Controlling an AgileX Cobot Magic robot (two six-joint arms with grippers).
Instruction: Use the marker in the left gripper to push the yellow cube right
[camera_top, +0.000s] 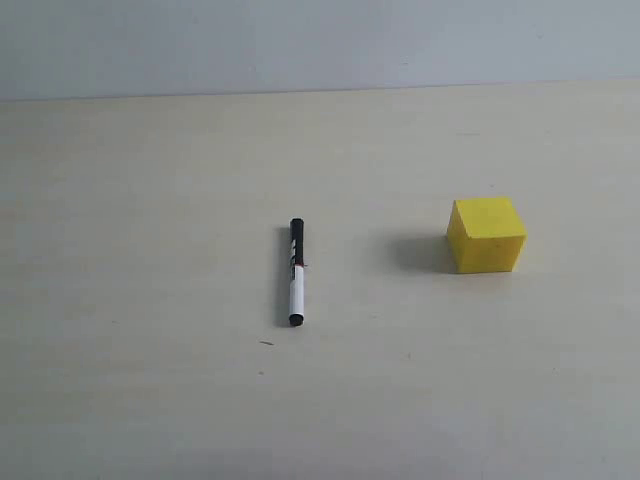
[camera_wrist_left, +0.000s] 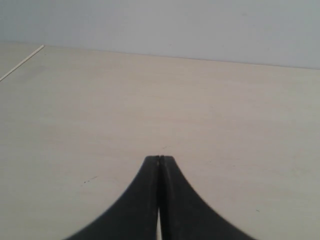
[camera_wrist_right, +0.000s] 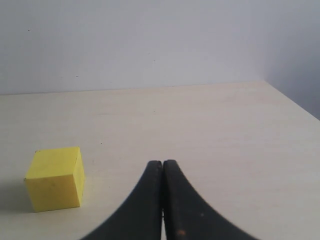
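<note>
The marker (camera_top: 296, 271) lies loose on the table near the middle of the exterior view, black cap end pointing away, white barrel nearer. The yellow cube (camera_top: 486, 234) rests on the table to its right, well apart from it, and also shows in the right wrist view as the yellow cube (camera_wrist_right: 55, 178). My left gripper (camera_wrist_left: 159, 159) is shut with nothing between its jaws, over bare table; neither marker nor cube shows in its view. My right gripper (camera_wrist_right: 162, 163) is also shut and empty, with the cube off to one side of it. Neither gripper appears in the exterior view.
The pale wooden table (camera_top: 150, 200) ends at a light wall at the back. A table edge (camera_wrist_right: 292, 100) runs along one side in the right wrist view, and a thin pale line (camera_wrist_left: 22, 62) crosses a corner of the left wrist view.
</note>
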